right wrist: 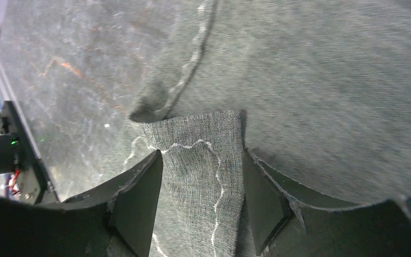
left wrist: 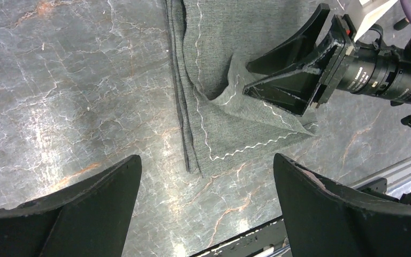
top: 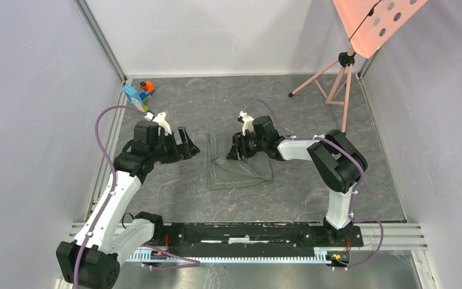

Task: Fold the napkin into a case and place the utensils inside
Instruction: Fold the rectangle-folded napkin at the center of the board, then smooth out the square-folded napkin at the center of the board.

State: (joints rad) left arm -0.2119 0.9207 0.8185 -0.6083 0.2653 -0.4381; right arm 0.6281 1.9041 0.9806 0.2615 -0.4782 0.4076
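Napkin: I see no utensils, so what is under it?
Only grey table shows around the napkin; a raised corner sits between the right gripper's fingers. Anything beneath its layers is hidden.

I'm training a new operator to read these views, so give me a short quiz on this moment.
1. True or false: the left end effector grips the napkin.
2. Which end effector has cloth between its fingers?
3. The toy blocks sit: A in the far-left corner, B on the napkin, C in the left end effector.
Key: 1 false, it is open beside the cloth. 2 the right end effector. 3 A.
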